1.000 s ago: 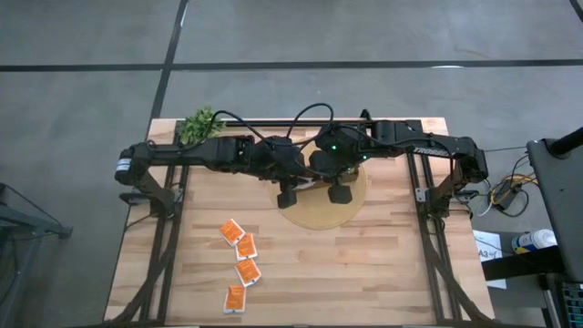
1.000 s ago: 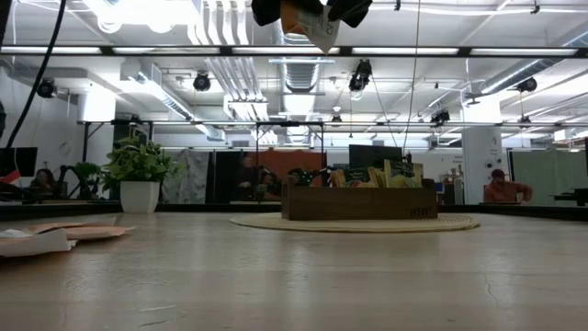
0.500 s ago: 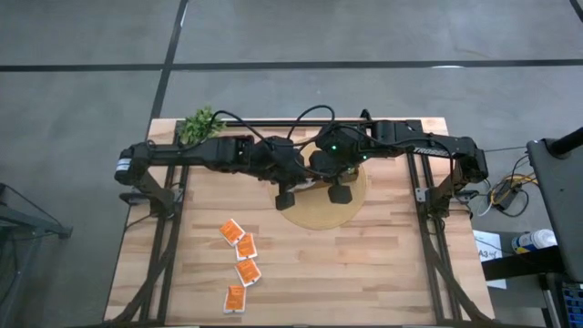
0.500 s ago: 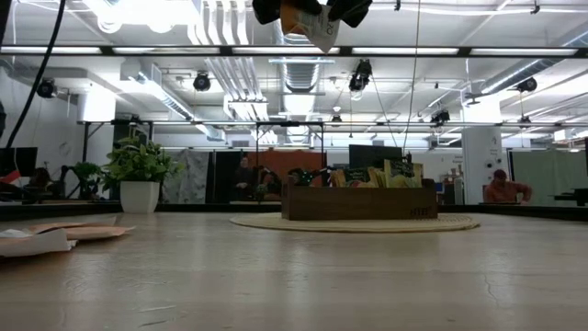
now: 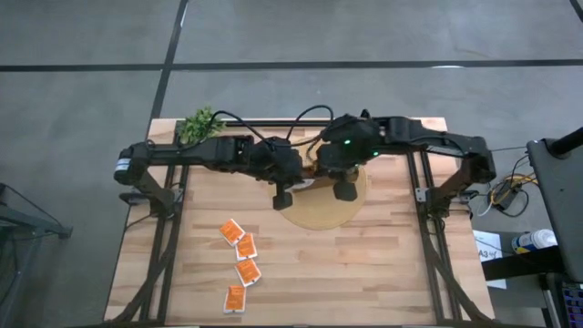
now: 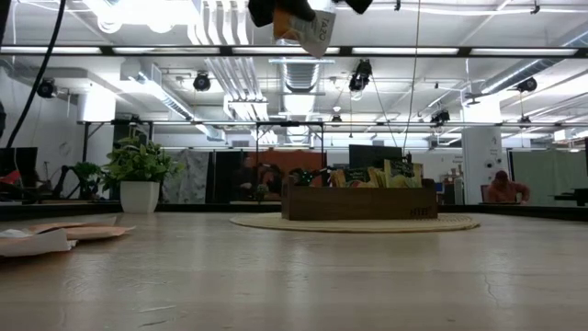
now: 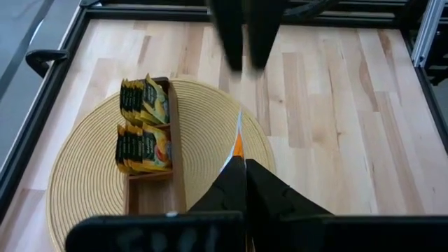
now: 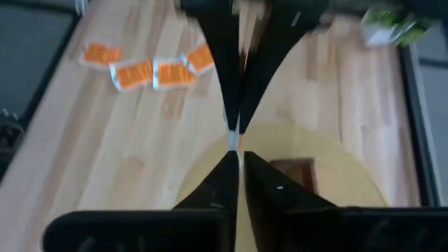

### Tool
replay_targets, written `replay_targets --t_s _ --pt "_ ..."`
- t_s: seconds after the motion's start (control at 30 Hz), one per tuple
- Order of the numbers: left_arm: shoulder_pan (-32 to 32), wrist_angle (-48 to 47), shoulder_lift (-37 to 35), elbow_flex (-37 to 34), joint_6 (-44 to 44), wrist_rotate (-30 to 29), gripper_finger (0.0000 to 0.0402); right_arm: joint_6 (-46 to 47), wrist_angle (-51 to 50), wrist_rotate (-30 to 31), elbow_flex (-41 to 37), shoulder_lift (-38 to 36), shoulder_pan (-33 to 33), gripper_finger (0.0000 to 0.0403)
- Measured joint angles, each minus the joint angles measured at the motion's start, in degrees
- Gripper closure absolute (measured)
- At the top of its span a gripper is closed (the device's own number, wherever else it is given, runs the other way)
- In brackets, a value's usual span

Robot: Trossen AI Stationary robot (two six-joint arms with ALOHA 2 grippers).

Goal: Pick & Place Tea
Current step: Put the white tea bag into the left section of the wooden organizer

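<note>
near edge of the wooden table [image 5: 364, 273]: four orange-and-white tea sachets [image 5: 240, 264] lie flat in a loose row on the left half, well apart from both arms. mid table: a round woven mat [image 5: 321, 217] carries the wooden tea box [image 7: 150, 189], with yellow-and-green sachets [image 7: 143, 126] standing upright in its compartments. above the mat both arms meet. left gripper [image 7: 239, 164] is pinched closed on one orange-and-white sachet [image 6: 306, 25], held edge-on and hanging high over the table in the low view. right gripper [image 8: 235, 159] sits tip to tip with it, fingers drawn narrow around the same sachet's edge; whether it truly bears on the sachet or has begun to let go, cannot tell. judgement: a hand-over between arms is in progress. key relation: the held sachet hangs above the mat, just beside the box, its flat face vertical, so it must drop downward on its edge into a compartment; the left arm carries it. far edge: a small potted plant [image 5: 200, 124].
</note>
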Motion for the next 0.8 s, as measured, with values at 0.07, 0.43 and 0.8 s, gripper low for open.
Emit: replay_targets --t_s 0.07,0.43,0.8 --pt "0.06 -0.17 -0.37 -0.25 -0.11 -0.23 0.0401 1.28 1.53 0.02 0.02 -1.85 0.0 0.0363" --pt "0.5 20.71 -4.82 -14.59 -2.58 -0.34 0.0401 10.08 4.44 0.11 0.0 -13.28 0.24 0.0279" --pt "4.24 67.4 -9.16 -43.06 -4.78 -5.27 0.0401 11.73 4.76 0.11 -0.85 -15.36 0.26 0.0282"
